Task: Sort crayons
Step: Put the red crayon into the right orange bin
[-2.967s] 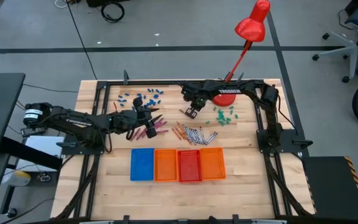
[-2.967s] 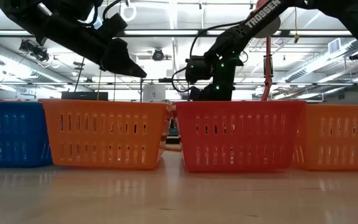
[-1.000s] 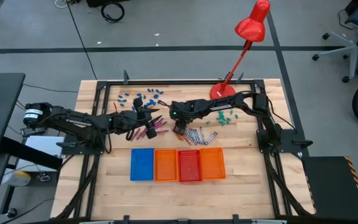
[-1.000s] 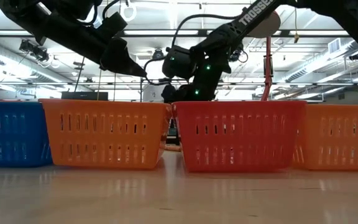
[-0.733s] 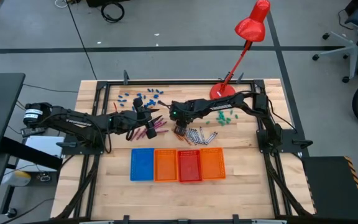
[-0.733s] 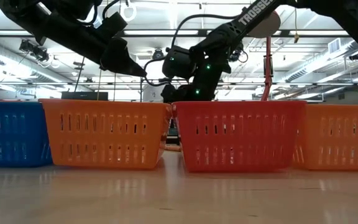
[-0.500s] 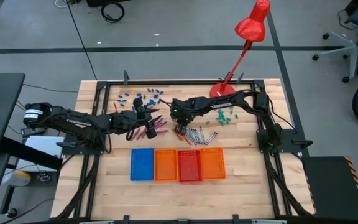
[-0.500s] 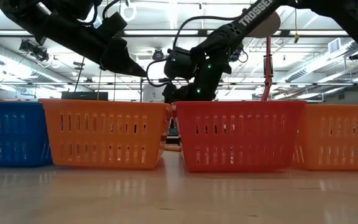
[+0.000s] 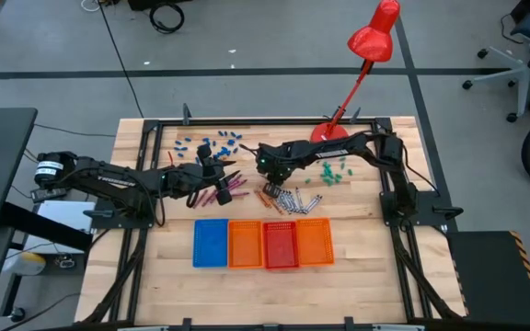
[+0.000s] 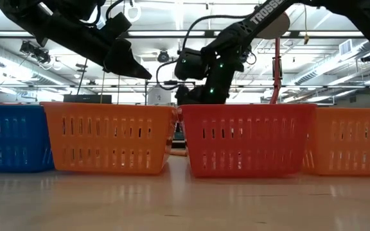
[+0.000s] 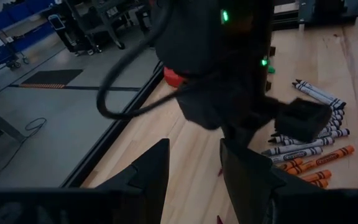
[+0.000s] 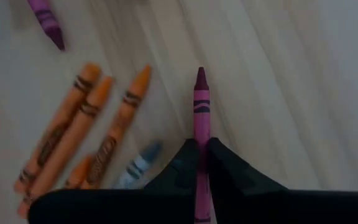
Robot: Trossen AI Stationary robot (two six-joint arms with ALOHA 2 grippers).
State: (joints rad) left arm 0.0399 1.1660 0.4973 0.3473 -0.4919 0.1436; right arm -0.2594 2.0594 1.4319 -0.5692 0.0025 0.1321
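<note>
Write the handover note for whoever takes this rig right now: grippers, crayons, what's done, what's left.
Right gripper: shut on a magenta crayon, above the orange crayons at mid-table.
Left gripper: open, empty, over the magenta pile.
Grey crayons lie loose behind the four trays: blue tray, orange tray, red tray, second orange tray.
Done: one crayon picked; nothing visible in any tray.
Left: drop it in a tray, sort the rest.

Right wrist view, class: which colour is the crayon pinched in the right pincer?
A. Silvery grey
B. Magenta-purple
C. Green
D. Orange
B. The right pincer is shut on a magenta-purple crayon whose tip sticks out past the dark fingertips, while the orange crayons lie loose on the wooden table beside it.
</note>
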